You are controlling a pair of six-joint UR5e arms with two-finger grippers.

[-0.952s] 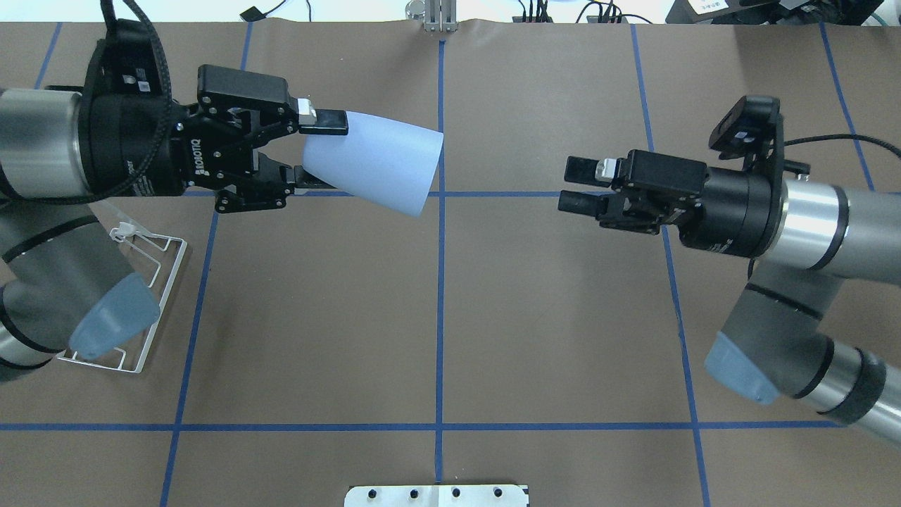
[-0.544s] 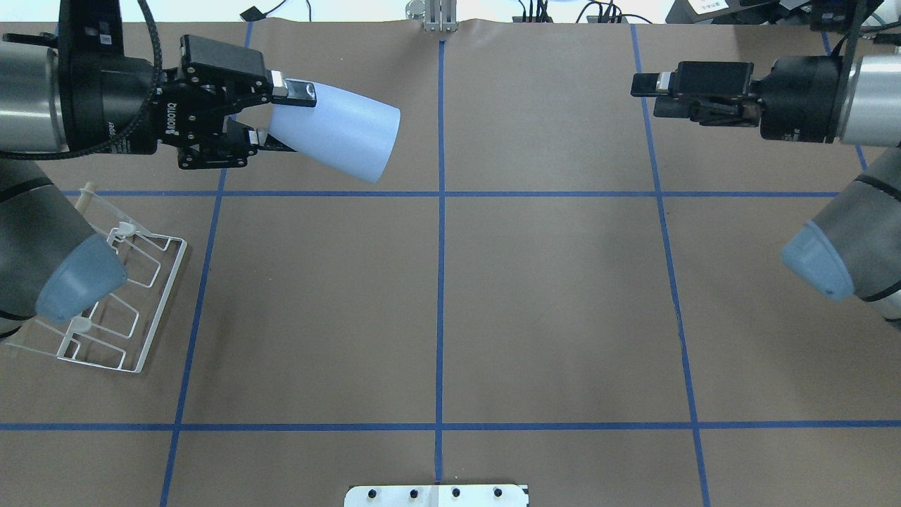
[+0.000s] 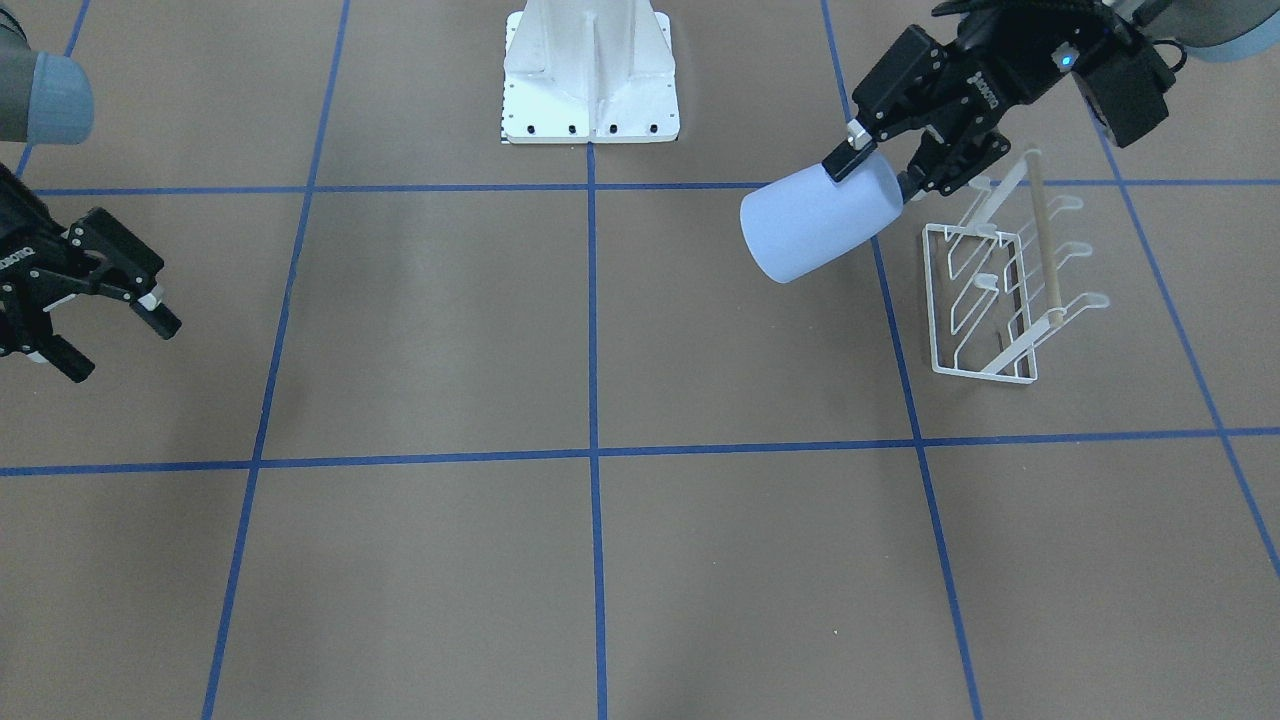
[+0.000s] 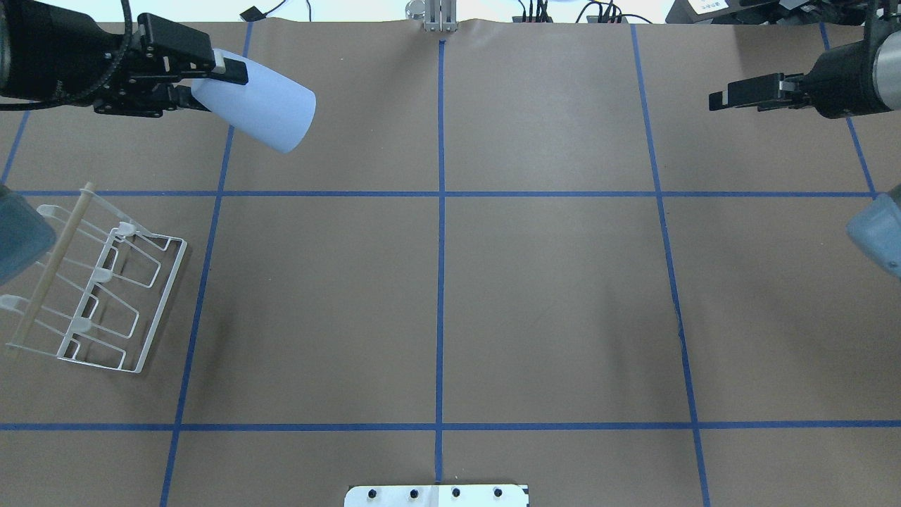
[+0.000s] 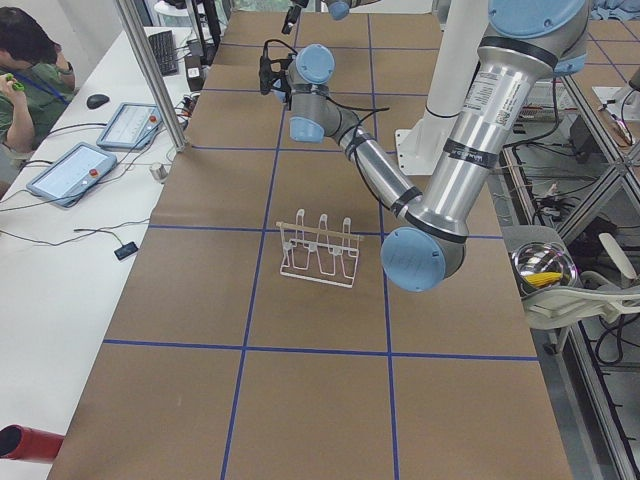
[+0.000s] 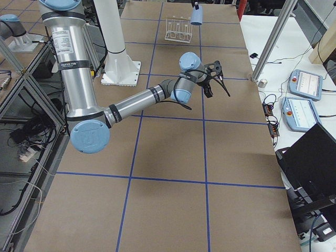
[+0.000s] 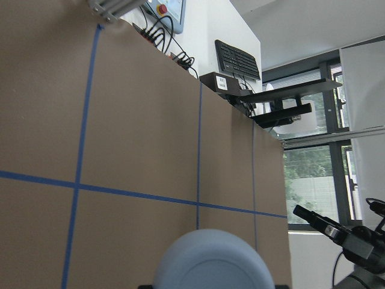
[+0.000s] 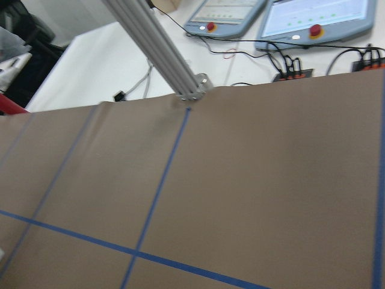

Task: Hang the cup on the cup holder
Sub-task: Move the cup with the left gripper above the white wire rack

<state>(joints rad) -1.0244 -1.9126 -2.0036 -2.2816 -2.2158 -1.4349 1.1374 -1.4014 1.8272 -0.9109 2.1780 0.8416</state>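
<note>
I am holding the cup (image 4: 262, 113) in the air, tilted, its narrow end clamped in my left gripper (image 4: 211, 88), above and just beside the rack (image 4: 163, 304) on the table (image 4: 535, 296). The cup is lifted but not yet hung. Over the last second I have been carrying it from mid-table leftward, while my empty, wide-open right gripper (image 3: 125, 348) has been retreating.

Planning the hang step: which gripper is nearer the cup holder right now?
Left. The left gripper, shut on the cup, hangs in the air close by the cup holder; the right gripper is open, far off across the table.
</note>
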